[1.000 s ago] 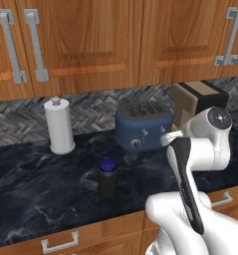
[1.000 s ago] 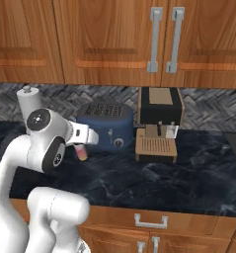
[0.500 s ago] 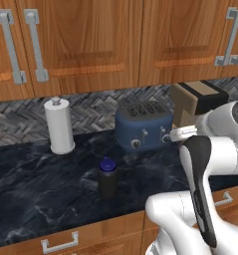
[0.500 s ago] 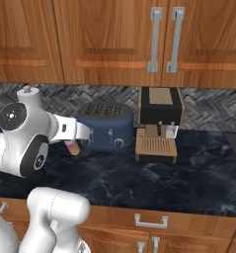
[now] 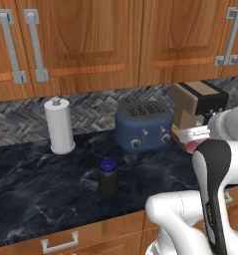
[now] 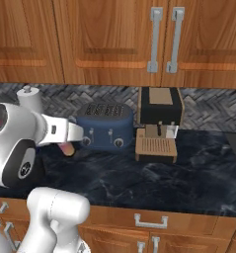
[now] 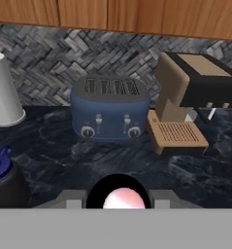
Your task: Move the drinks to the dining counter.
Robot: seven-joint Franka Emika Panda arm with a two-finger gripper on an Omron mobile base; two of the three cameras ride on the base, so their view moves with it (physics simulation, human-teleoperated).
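My gripper (image 5: 192,143) hovers above the front of the marbled counter, shut on the tiny pink-and-white bottle (image 5: 193,147). From the right base the bottle (image 6: 67,148) hangs left of the blue toaster, under my gripper (image 6: 68,144). In the hand view its pale pink body in a dark ring (image 7: 119,198) fills the gap between the fingers. The squat black bottle with blue cap (image 5: 107,178) stands upright near the counter's front edge, left of the gripper, and shows at the left edge of the hand view (image 7: 4,181). The slim white bottle and the dining counter are out of view.
A blue toaster (image 5: 142,125) and a black-and-tan coffee machine (image 5: 197,104) stand at the back of this counter (image 5: 36,184). A white paper towel roll (image 5: 59,125) stands at the back left. Wooden cabinets hang above.
The arm has swung back toward the base, carrying the pink-and-white bottle to the right and away from the toaster. The black bottle has not moved.
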